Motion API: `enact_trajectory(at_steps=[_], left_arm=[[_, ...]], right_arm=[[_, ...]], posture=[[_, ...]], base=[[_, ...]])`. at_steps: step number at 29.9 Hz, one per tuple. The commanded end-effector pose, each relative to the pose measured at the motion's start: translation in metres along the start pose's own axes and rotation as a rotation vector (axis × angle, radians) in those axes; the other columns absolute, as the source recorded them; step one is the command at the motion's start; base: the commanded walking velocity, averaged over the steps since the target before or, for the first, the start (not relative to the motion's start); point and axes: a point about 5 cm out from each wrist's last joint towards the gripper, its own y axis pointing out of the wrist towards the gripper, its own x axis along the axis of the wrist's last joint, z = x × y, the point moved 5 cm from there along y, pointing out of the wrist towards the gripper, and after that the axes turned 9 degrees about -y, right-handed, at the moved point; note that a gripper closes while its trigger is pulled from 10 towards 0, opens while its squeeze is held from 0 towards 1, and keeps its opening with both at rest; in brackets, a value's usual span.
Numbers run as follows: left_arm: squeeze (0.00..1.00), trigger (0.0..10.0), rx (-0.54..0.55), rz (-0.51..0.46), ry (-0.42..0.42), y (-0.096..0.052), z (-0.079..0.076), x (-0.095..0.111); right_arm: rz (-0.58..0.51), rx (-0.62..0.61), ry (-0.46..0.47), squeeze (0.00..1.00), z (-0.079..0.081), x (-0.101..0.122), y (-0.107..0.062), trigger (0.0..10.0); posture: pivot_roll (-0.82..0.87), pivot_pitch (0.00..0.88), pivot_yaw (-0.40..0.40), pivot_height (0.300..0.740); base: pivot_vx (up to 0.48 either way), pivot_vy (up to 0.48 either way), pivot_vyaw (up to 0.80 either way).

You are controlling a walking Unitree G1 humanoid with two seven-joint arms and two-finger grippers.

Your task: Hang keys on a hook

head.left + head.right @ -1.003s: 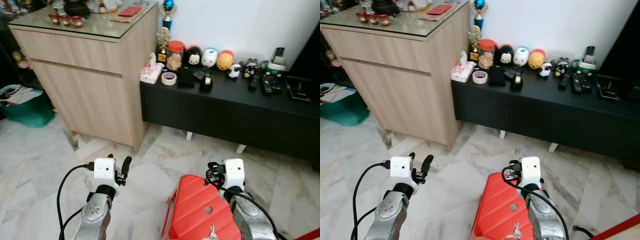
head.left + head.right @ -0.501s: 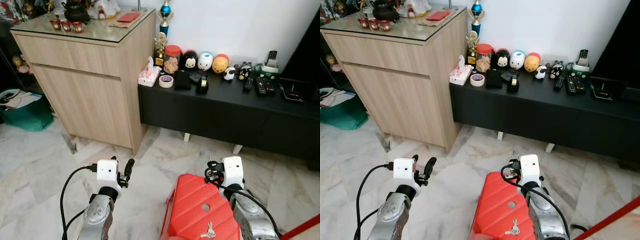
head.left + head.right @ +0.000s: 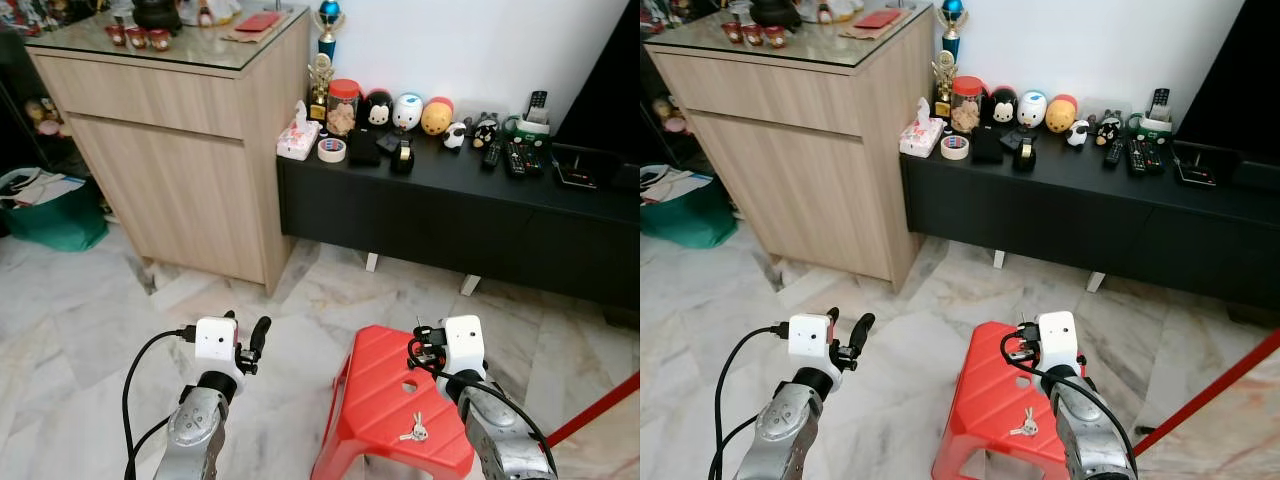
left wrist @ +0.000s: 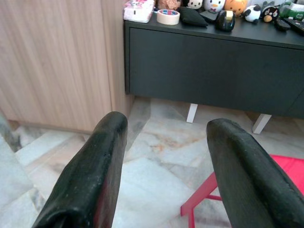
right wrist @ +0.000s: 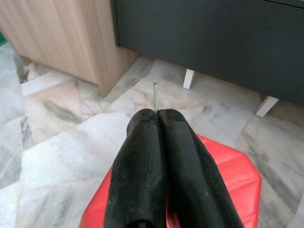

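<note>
A small bunch of silver keys [image 3: 413, 429] lies flat on the seat of a red plastic stool [image 3: 380, 395], near its front edge. My right gripper [image 5: 158, 114] hovers over the stool's far part, a short way beyond the keys and not touching them. Its fingers [image 5: 142, 156] are pressed shut, and a thin grey pin [image 5: 155, 95] pokes out at their tips. My left gripper [image 4: 166, 128] is held over the marble floor to the left of the stool, open with nothing between its fingers [image 4: 95, 166].
A tall light-wood cabinet [image 3: 180, 140] stands at the back left. A low black console [image 3: 450, 215] runs along the wall, carrying toys, a tape roll [image 3: 332, 150] and remotes. A green bag [image 3: 55, 215] sits at far left. A red bar [image 3: 600, 408] slants across the lower right.
The whole picture has shifted, so the camera moved; the stool and keys now show more fully and higher in view. Both arms hold the same pose, and the keys lie where they were.
</note>
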Motion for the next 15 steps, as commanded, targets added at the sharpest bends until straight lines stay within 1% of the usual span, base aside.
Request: enact_trajectory(at_steps=[1,5,15], left_arm=[[0.00,10.0,-0.019,-0.004,0.010,0.0012,-0.0037,0.0008],[0.00,10.0,-0.021,-0.006,0.016,0.0014,-0.0034,0.0020],[0.00,10.0,-0.030,-0.010,0.026,0.0008,-0.0023,0.0048]], right_arm=[[0.016,0.010,-0.022,0.00,-0.0001,-0.0004,0.0014,10.0],[0.024,0.024,-0.034,0.00,-0.0002,-0.0001,0.0023,10.0],[0.037,0.039,-0.076,0.00,-0.0063,0.0031,0.0053,10.0]], posture=[[0.02,0.000,-0.031,0.740],[0.02,0.000,-0.032,0.740],[0.03,0.000,-0.036,0.740]], base=[[-0.330,0.000,0.00],[-0.329,0.000,0.00],[-0.327,0.000,0.00]])
